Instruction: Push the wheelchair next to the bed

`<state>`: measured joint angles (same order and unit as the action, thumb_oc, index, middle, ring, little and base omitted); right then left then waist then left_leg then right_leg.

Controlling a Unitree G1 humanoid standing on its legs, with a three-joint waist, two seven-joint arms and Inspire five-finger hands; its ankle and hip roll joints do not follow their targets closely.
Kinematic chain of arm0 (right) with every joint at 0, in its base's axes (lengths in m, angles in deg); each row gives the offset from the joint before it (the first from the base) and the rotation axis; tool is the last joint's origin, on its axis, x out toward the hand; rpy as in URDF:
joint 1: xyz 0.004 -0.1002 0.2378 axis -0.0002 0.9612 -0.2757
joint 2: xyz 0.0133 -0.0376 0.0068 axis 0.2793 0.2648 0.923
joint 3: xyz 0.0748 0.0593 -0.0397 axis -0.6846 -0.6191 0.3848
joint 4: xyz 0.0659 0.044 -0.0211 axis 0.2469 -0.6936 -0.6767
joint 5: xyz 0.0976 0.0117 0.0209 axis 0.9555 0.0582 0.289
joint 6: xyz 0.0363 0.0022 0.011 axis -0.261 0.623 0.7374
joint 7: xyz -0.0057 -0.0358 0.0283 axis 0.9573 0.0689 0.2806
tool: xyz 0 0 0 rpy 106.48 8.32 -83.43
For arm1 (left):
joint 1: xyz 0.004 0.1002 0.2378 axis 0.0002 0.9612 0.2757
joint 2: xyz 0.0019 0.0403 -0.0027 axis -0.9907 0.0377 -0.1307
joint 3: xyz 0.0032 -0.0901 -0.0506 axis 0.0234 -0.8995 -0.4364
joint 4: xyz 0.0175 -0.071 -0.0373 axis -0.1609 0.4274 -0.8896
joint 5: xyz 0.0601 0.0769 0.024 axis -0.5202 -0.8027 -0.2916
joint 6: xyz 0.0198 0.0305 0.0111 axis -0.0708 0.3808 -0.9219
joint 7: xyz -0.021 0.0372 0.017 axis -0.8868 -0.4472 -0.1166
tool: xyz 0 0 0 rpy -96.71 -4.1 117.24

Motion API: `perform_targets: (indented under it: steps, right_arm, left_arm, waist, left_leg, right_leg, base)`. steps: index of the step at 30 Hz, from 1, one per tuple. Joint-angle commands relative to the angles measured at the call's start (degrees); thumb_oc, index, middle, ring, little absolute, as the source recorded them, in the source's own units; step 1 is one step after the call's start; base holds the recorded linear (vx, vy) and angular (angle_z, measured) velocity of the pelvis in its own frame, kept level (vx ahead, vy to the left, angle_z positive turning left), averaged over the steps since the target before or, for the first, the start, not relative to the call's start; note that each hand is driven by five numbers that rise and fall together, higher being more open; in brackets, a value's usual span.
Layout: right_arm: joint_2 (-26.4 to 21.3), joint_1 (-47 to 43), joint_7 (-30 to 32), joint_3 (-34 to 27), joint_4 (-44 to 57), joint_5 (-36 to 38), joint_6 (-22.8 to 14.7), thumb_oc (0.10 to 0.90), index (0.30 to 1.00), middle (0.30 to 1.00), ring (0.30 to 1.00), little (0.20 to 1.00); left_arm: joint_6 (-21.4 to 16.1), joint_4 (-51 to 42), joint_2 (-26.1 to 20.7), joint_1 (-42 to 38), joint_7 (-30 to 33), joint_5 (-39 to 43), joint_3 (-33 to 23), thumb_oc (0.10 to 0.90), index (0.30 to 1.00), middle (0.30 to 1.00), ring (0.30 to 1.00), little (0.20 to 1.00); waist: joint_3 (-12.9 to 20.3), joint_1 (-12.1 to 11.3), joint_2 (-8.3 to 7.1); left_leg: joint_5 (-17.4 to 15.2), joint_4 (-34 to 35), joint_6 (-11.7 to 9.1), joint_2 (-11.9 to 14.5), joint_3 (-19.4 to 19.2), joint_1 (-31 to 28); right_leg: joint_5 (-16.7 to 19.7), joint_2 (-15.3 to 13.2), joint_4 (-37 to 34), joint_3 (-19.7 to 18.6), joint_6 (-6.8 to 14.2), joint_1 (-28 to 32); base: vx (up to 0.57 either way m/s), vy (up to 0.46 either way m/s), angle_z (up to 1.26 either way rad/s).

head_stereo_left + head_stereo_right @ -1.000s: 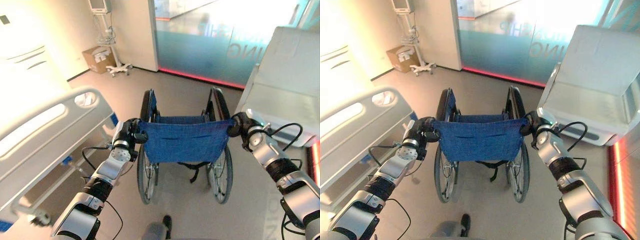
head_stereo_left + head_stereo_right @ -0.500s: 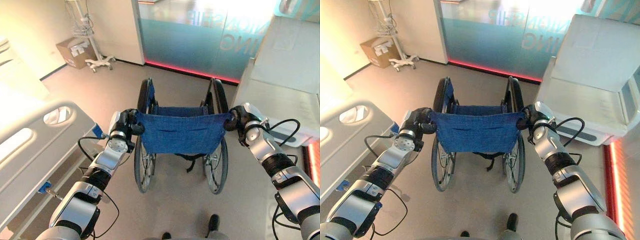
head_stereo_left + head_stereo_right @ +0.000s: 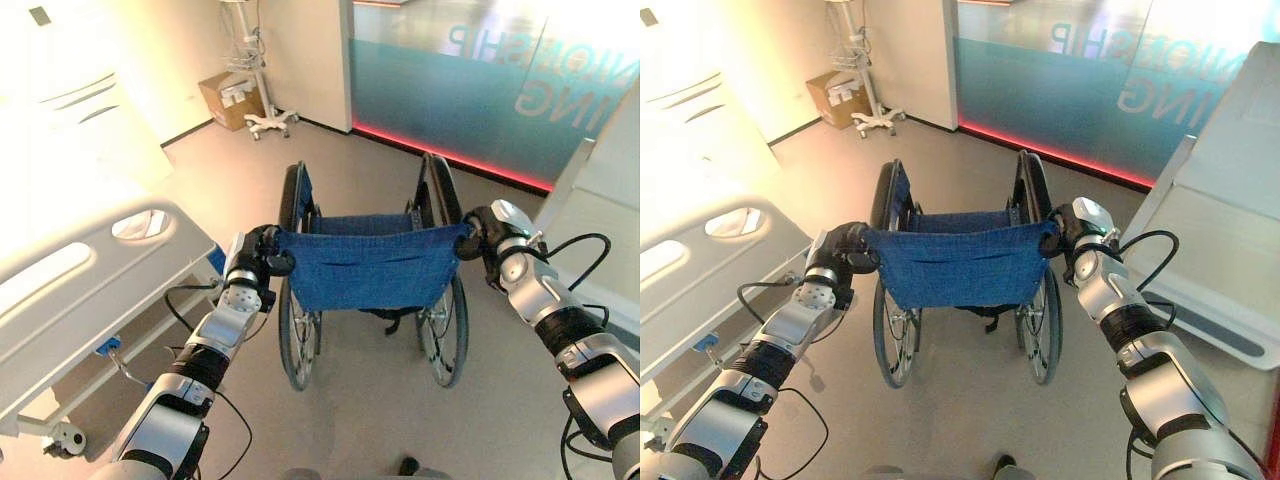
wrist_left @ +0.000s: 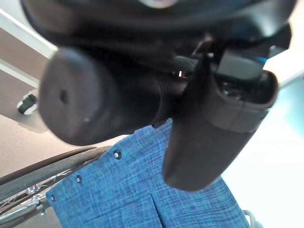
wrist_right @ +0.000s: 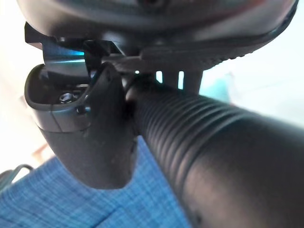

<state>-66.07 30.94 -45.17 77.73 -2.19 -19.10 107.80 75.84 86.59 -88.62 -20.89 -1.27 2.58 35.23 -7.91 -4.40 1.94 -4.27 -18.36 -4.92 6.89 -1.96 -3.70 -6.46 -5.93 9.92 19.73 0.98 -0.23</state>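
Left hand (image 3: 252,268): clenched round the wheelchair's left push handle (image 4: 102,102); the wrist view showed the thumb lying across the ribbed grip.
Right hand (image 3: 483,234): clenched round the right push handle (image 5: 209,152), thumb wrapped over the ribbed grip in its wrist view.
Wheelchair (image 3: 370,270): stood on the grey floor (image 3: 360,420) directly ahead, blue fabric backrest facing the camera and stretched between the two hands, both large wheels down on the floor.
Bed (image 3: 80,290): to the robot's left, white side rail with oval cut-outs; its foot end lay near the left hand, and a strip of floor separated it from the wheelchair's left wheel.
White unit (image 3: 1230,260): to the right, near the right arm, apart from the wheelchair.
Cardboard box (image 3: 228,100): far left, against the wall.
Wheeled stand (image 3: 262,110): just beside the box.
Glass partition (image 3: 470,90): far wall, teal frosted, a red strip along its base.
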Motion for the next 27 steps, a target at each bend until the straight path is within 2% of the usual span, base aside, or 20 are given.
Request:
perform_targets:
  steps: [1,3,5,6,8,9,12,13,14,15,16,17,19,21,23,24,25,27]
  right_arm:
    - [-7.1,-0.6,-0.1,0.8,-1.7,-3.6,-4.5,0.400,0.300,0.300,0.300,0.300]
    - [-6.8,-1.2,-0.1,1.0,-2.5,-3.9,-4.8,0.400,0.300,0.300,0.300,0.300]
    - [-5.6,-2.4,-1.1,1.4,-2.0,-4.6,-4.3,0.400,0.300,0.300,0.300,0.300]
    - [-5.6,-2.4,-1.1,1.4,-2.0,-4.6,-4.3,0.400,0.300,0.300,0.300,0.300]
    - [-5.0,-3.3,-2.6,1.7,-1.0,-5.1,-5.6,0.400,0.300,0.300,0.300,0.300]
    - [-5.1,-3.6,-3.2,1.8,-0.7,-5.1,-7.2,0.400,0.300,0.300,0.300,0.300]
    - [-5.3,-4.4,-4.1,2.1,-0.8,-5.5,-9.6,0.400,0.300,0.300,0.300,0.300]
    - [-4.7,-5.6,-4.2,3.1,-1.7,-5.0,-11.1,0.400,0.300,0.300,0.300,0.300]
    - [-4.3,-5.7,-4.6,3.2,-2.0,-4.7,-11.2,0.400,0.300,0.300,0.300,0.300]
    - [-2.9,-5.4,-4.5,3.3,-2.9,-5.5,-11.9,0.400,0.300,0.300,0.300,0.300]
    - [-2.6,-4.8,-4.5,3.4,-3.2,-5.4,-12.5,0.400,0.300,0.300,0.300,0.300]
    - [-2.6,-3.8,-4.5,3.1,-2.9,-5.0,-12.8,0.400,0.300,0.300,0.300,0.300]
    - [-2.6,-2.5,-4.5,2.5,-2.2,-4.9,-13.5,0.400,0.300,0.300,0.300,0.300]
    - [-2.4,-3.1,-4.9,2.8,-2.1,-4.7,-13.1,0.400,0.300,0.300,0.300,0.300]
    - [-1.7,-4.7,-4.6,3.5,-3.6,-4.6,-12.5,0.400,0.300,0.300,0.300,0.300]
    - [-1.5,-5.4,-3.8,3.7,-5.1,-4.0,-12.8,0.400,0.300,0.300,0.300,0.300]
    - [-1.5,-5.4,-3.7,3.7,-5.1,-4.0,-12.8,0.400,0.300,0.300,0.300,0.300]
    - [-1.5,-6.6,-3.1,3.9,-6.8,-3.3,-13.1,0.400,0.300,0.300,0.300,0.300]
  left_arm:
    - [-1.0,4.7,-2.2,11.0,-6.9,0.0,5.2,0.400,0.300,0.300,0.300,0.300]
    - [-0.7,4.0,-2.0,11.1,-6.5,0.0,5.7,0.400,0.300,0.300,0.300,0.300]
    - [0.1,2.0,-1.8,11.8,-5.9,0.3,5.2,0.400,0.300,0.300,0.300,0.300]
    - [0.2,2.0,-1.9,11.8,-5.9,0.3,5.2,0.400,0.300,0.300,0.300,0.300]
    - [1.4,-0.9,-2.1,13.6,-5.3,0.4,3.9,0.400,0.300,0.300,0.300,0.300]
    - [1.6,-1.8,-2.3,14.3,-5.0,0.7,3.4,0.400,0.300,0.300,0.300,0.300]
    - [1.2,-2.3,-2.6,14.8,-4.8,1.0,2.9,0.400,0.300,0.300,0.300,0.300]
    - [1.0,-1.9,-2.4,15.2,-4.0,1.2,2.6,0.400,0.300,0.300,0.300,0.300]
    - [1.3,-1.7,-2.3,15.4,-3.9,0.8,2.6,0.400,0.300,0.300,0.300,0.300]
    - [1.3,-1.2,-2.6,15.5,-3.1,1.1,3.0,0.400,0.300,0.300,0.300,0.300]
    - [1.4,-1.0,-2.7,15.6,-3.3,0.7,2.8,0.400,0.300,0.300,0.300,0.300]
    - [1.8,-0.7,-2.8,15.5,-3.6,0.2,2.8,0.400,0.300,0.300,0.300,0.300]
    - [2.2,-0.3,-3.2,15.1,-3.6,0.0,3.3,0.400,0.300,0.300,0.300,0.300]
    - [2.3,0.6,-3.6,14.0,-3.9,-0.2,3.9,0.400,0.300,0.300,0.300,0.300]
    - [2.0,1.9,-3.9,11.9,-4.7,-0.3,5.0,0.400,0.300,0.300,0.300,0.300]
    - [1.7,2.7,-3.9,10.6,-5.2,-0.8,5.7,0.400,0.300,0.300,0.300,0.300]
    - [1.7,2.7,-3.9,10.6,-5.2,-0.8,5.6,0.400,0.300,0.300,0.300,0.300]
    - [1.5,3.6,-4.0,8.7,-5.9,-1.4,6.6,0.400,0.300,0.300,0.300,0.300]
  waist:
    - [0.4,-0.6,-3.95]
    - [-0.5,-1.6,-3.45]
    - [-1.7,-3.6,-2.17]
    - [-1.8,-3.7,-2.22]
    - [-1.9,-6.2,-0.69]
    - [-1.7,-6.8,-0.28]
    - [-1.4,-7.5,0.07]
    - [-1.0,-7.8,-0.13]
    - [-0.8,-8.0,-0.34]
    - [-0.1,-8.7,-1.33]
    - [0.6,-9.1,-1.94]
    - [1.2,-9.1,-2.32]
    - [1.9,-9.1,-2.54]
    - [2.2,-8.8,-2.70]
    - [2.6,-8.5,-1.94]
    - [2.1,-8.0,-1.78]
    - [2.2,-8.0,-1.71]
    - [1.6,-6.5,-1.24]
  left_leg:
    - [-0.8,-6.9,2.1,-3.2,-3.8,2.6]
    - [-0.9,-2.5,2.3,-6.0,-3.4,4.8]
    - [3.0,4.0,1.2,-8.0,-4.8,10.5]
    - [3.0,4.2,1.2,-8.0,-4.9,10.3]
    - [9.3,14.0,0.6,-8.4,-5.5,15.0]
    - [10.9,16.2,0.6,-8.4,-5.7,15.8]
    - [11.5,16.9,1.1,-8.5,-7.1,16.1]
    - [9.2,15.2,2.7,-9.4,-8.5,15.4]
    - [8.4,14.0,3.3,-10.0,-8.4,15.5]
    - [6.7,12.2,5.0,-10.8,-7.8,15.8]
    - [6.1,12.6,6.1,-10.8,-8.9,14.8]
    - [6.1,14.1,6.7,-10.5,-9.9,12.9]
    - [6.4,15.7,6.8,-10.9,-8.7,10.8]
    - [6.7,16.7,6.2,-10.8,-7.9,9.6]
    - [6.7,17.5,5.3,-9.9,-6.4,8.2]
    - [6.1,17.6,4.9,-9.6,-4.9,6.8]
    - [6.1,17.5,4.9,-9.5,-4.9,7.0]
    - [4.0,18.6,4.7,-9.0,-1.8,4.0]
  right_leg:
    - [1.9,-1.5,-1.1,0.8,2.4,0.2]
    - [1.4,-0.4,-1.6,0.3,2.9,2.3]
    - [0.3,2.2,-3.8,-0.3,3.1,6.6]
    - [0.3,2.2,-3.8,-0.4,3.1,6.8]
    - [-1.4,4.9,-5.7,-2.5,3.2,11.3]
    - [-2.5,5.8,-5.4,-2.9,3.1,12.5]
    - [-4.3,6.3,-3.9,-2.9,2.8,13.3]
    - [-6.7,6.5,-0.4,-2.6,2.9,13.4]
    - [-7.0,6.5,0.5,-2.8,3.1,13.5]
    - [-6.1,5.4,5.2,-2.8,4.4,13.7]
    - [-4.8,4.2,9.0,-1.5,5.7,13.7]
    - [-2.3,2.4,13.6,0.1,7.7,12.8]
    - [2.4,-0.4,18.5,0.7,10.0,10.6]
    - [3.4,-1.6,14.9,0.6,10.6,9.8]
    - [3.1,-2.7,7.5,1.2,9.6,7.6]
    - [4.2,-4.0,3.2,1.0,9.1,6.0]
    - [4.4,-3.9,3.0,1.0,9.1,5.9]
    - [9.6,-6.7,-4.2,-1.4,9.1,0.3]
  base:
    - [0.22,-0.235,0.46]
    - [0.25,-0.201,0.43]
    - [0.32,-0.157,0.24]
    - [0.35,-0.106,0.03]
    - [0.50,-0.093,-0.36]
    - [0.44,-0.058,-0.61]
    - [0.29,-0.002,-0.71]
    - [0.33,0.025,-0.48]
    - [0.46,0.009,-0.46]
    - [0.37,-0.020,-0.31]
    - [0.45,-0.014,-0.50]
    - [0.41,0.004,-0.48]
    - [0.42,-0.035,-0.15]
    - [0.34,-0.136,-0.02]
    - [0.25,-0.251,0.07]
    - [0.13,-0.204,0.16]
    - [0.17,-0.269,0.38]
    - [0.27,-0.373,0.58]
